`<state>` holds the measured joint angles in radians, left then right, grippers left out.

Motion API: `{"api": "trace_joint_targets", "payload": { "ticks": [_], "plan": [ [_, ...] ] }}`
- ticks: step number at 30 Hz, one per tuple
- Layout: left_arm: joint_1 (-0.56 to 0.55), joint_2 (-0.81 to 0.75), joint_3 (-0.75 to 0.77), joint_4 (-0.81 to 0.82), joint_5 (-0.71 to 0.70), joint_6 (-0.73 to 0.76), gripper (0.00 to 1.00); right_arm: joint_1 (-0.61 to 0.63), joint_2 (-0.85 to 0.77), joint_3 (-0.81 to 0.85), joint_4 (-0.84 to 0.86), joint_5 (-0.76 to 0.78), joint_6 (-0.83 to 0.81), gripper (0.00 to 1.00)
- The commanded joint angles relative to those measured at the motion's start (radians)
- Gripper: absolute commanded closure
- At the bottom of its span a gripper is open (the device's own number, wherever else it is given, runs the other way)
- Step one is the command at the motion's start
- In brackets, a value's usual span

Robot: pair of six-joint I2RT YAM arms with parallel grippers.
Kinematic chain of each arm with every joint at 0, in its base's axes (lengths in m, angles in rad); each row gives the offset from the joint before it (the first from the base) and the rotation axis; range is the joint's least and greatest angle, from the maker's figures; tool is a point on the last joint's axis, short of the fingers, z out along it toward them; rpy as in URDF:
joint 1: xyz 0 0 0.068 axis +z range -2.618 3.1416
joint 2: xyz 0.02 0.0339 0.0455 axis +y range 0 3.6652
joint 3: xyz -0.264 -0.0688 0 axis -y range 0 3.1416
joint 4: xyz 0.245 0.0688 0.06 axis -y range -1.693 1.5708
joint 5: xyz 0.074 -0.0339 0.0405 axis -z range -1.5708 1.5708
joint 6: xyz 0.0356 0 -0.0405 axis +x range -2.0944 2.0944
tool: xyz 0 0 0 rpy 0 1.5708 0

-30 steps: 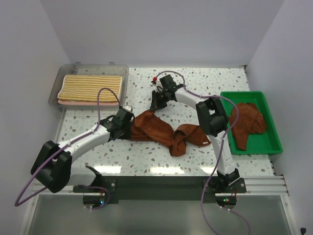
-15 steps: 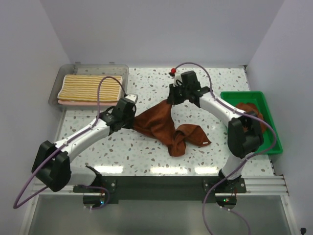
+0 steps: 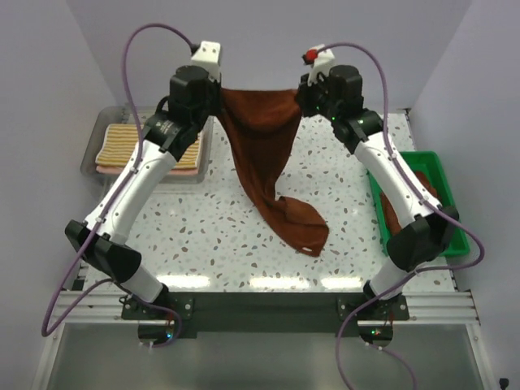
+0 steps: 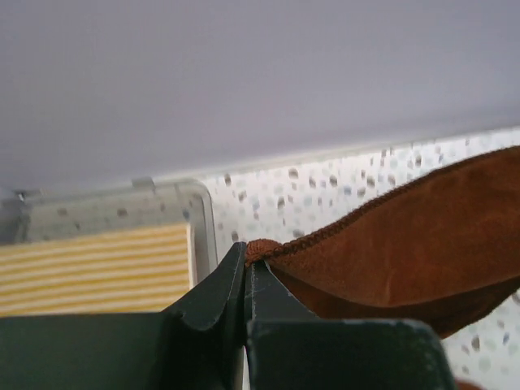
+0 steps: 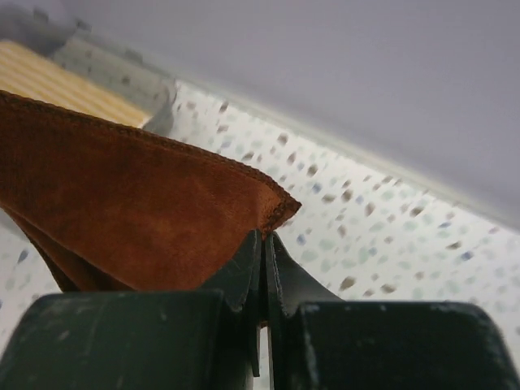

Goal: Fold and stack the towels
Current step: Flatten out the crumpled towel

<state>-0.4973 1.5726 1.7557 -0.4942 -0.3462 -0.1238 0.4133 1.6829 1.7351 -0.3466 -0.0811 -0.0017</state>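
Note:
A rust-brown towel (image 3: 264, 154) hangs in the air between both arms, its lower end (image 3: 296, 227) bunched on the table. My left gripper (image 3: 218, 91) is shut on the towel's left top corner (image 4: 258, 248). Pinching the right top corner (image 5: 280, 213), my right gripper (image 3: 299, 93) is shut as well. The top hem (image 4: 390, 203) stretches between them. A folded yellow-and-white striped towel (image 3: 122, 145) lies in the clear grey bin (image 3: 97, 146) on a salmon-pink one (image 3: 110, 170). A second rust-brown towel (image 3: 422, 183) sits crumpled in the green tray (image 3: 447, 171), partly behind the right arm.
The bin stands at the back left of the speckled table (image 3: 203, 236), the green tray along the right edge. White walls close in the back and both sides. The left arm (image 3: 134, 187) and the right arm (image 3: 398, 187) rise steeply from the near rail.
Both grippers rose high off the table and moved apart, lifting the rust-brown towel by its two corners. It now hangs spread out instead of lying bunched on the table.

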Motion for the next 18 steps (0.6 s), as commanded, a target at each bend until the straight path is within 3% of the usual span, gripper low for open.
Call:
{"api": "trace_joint_targets", "payload": {
  "ticks": [1,4,8,18],
  "plan": [
    [0.013,0.033,0.224,0.057,-0.05,0.099,1.0,-0.004,-0.077,0.165,0.011,0.127,-0.11,1.0],
    [0.013,0.027,0.309,0.123,-0.043,0.154,1.0,-0.005,-0.089,0.265,0.027,0.197,-0.165,1.0],
    [0.013,-0.046,0.311,0.206,0.004,0.213,1.0,-0.007,-0.153,0.316,0.058,0.185,-0.222,1.0],
    [0.009,-0.382,0.127,0.252,0.285,0.274,1.0,-0.007,-0.507,0.146,0.072,0.005,-0.28,1.0]
  ]
}}
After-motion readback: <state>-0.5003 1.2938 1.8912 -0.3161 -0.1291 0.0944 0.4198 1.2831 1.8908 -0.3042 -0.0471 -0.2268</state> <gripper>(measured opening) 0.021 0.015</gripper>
